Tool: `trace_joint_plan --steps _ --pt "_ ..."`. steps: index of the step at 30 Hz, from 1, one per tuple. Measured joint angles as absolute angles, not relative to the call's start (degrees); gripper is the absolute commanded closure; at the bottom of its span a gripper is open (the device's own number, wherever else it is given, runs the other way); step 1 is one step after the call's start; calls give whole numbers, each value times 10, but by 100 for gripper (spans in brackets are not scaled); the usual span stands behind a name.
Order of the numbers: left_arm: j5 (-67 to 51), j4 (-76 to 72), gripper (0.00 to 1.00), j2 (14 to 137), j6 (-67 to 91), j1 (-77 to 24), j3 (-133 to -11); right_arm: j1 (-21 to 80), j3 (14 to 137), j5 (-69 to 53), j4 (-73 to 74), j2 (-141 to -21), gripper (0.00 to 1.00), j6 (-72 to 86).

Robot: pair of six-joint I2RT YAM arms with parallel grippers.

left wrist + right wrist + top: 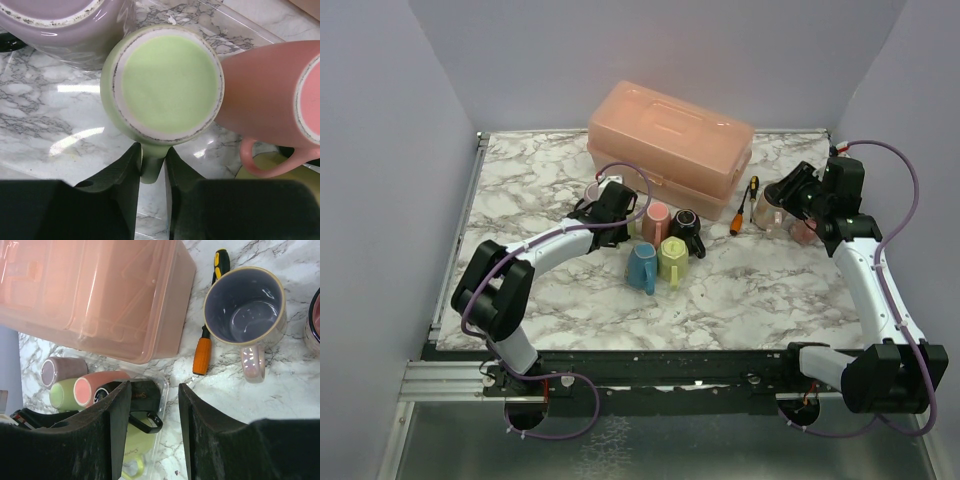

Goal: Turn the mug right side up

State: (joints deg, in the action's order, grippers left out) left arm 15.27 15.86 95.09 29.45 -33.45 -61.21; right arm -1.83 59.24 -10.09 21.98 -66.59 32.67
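Observation:
A light green mug stands upside down, base toward the camera, with its handle pointing at my left gripper. Both jaws press on that handle, one on each side. In the top view the left gripper covers most of this mug. It is wedged between a mauve mug and a pink mug, both bottom up. My right gripper hangs open above the table at the right, with nothing between its fingers.
A pink plastic box stands behind the mugs. Black, yellow-green and blue mugs crowd beside the green one. An orange-handled screwdriver and an upright lilac mug lie under the right arm.

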Motion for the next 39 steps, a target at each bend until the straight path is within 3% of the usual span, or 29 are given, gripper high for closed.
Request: trace_joint_plan --steps 5,17,31,34,37,39 --pt "153 158 100 952 289 -335 -615 -18 592 -100 220 -665 53 330" --pt "137 157 100 946 256 -335 -613 -18 566 -106 187 -637 49 330" --pt "67 96 100 791 203 -333 -566 -15 526 -184 77 -593 45 335" --pt "64 90 100 773 201 -333 -574 -15 526 -210 64 -593 36 338" --pt "63 87 100 759 195 -333 -586 -14 526 -243 44 -594 10 348" --pt "56 85 100 751 191 -333 -602 -11 526 -270 20 -594 7 356"
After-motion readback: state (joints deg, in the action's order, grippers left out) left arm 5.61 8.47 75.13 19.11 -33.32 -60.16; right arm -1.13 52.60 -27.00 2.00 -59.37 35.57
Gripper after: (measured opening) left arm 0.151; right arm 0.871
